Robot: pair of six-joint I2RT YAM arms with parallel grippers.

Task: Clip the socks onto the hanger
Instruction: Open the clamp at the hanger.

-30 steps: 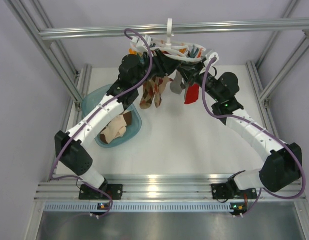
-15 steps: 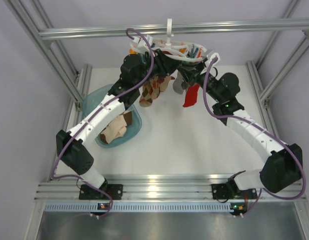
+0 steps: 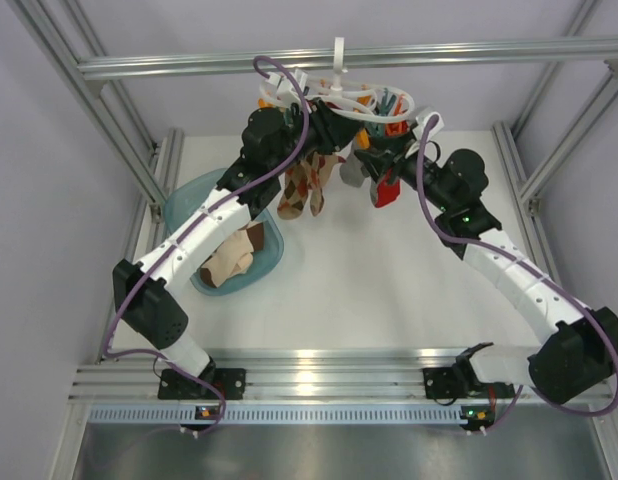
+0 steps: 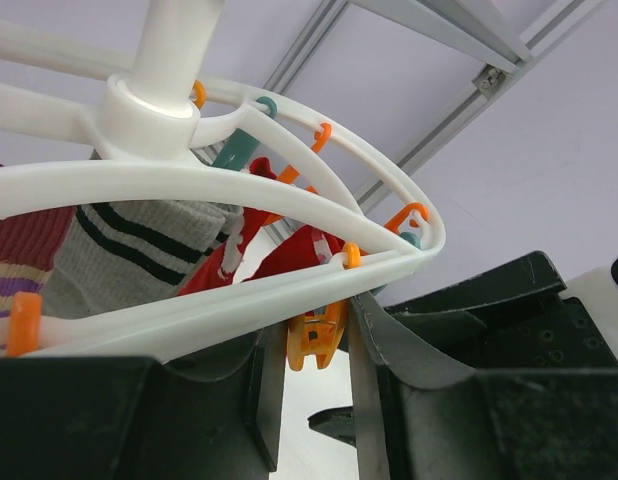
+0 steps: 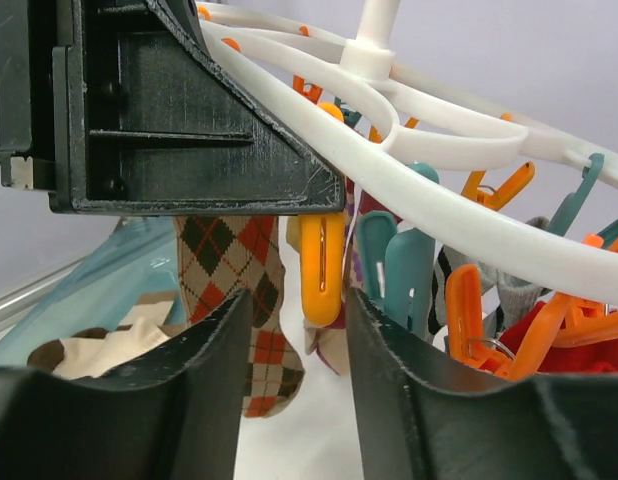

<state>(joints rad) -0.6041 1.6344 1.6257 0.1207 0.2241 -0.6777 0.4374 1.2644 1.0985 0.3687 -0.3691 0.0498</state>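
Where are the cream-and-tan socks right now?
In the top view, left side: the socks lie in the teal basin on the table, partly under the left arm.

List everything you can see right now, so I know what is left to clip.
hanger: one, white, hooked on the bar
clips: many, orange and teal, dangling from the hanger
argyle socks: count unclear, brown, hanging from the hanger
red sock: one, hanging from the hanger
grey sock: one, dark stripes, hanging from the hanger
cream socks: small pile, cream and tan, in the bowl
bowl: one, teal, on the table's left
bar: one, silver, overhead
table: one, white
left hand: black, fingers either side of an orange clip, contact unclear
right hand: black, open around an orange clip
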